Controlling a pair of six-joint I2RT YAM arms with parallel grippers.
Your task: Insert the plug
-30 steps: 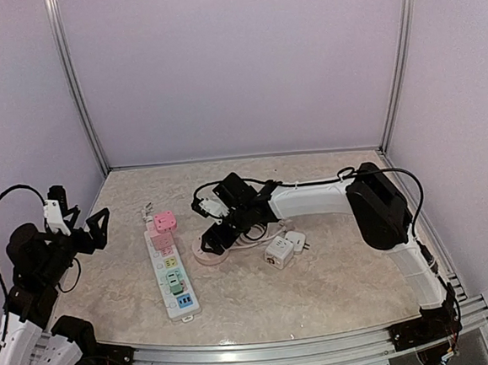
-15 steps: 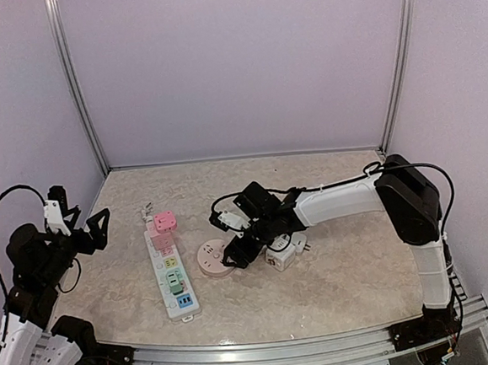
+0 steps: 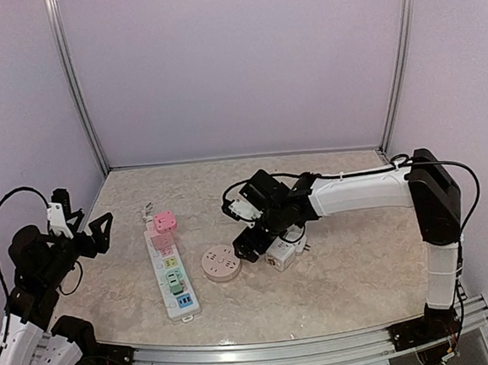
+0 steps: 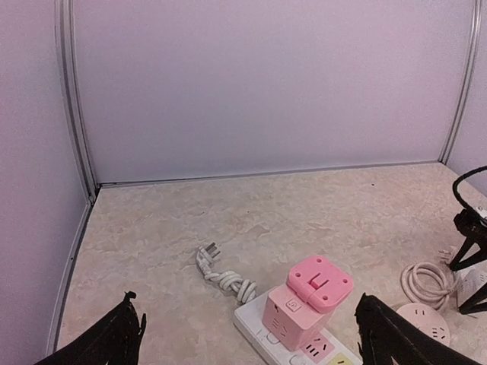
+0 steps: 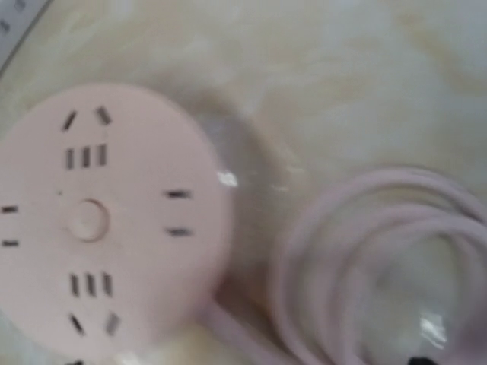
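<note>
The plug (image 3: 283,250) lies right of the strip (image 3: 172,273), just past the round socket (image 3: 221,263). Its long axis runs crosswise to the strip, and its prongs (small, hard to see) seem to point away from it. The right gripper (image 3: 246,247) hangs low between socket and plug; its fingers are apart. The left gripper (image 4: 245,304), left of the strip, is spread wide and empty, facing the pink cube (image 4: 308,300) on the strip's far end.
</note>
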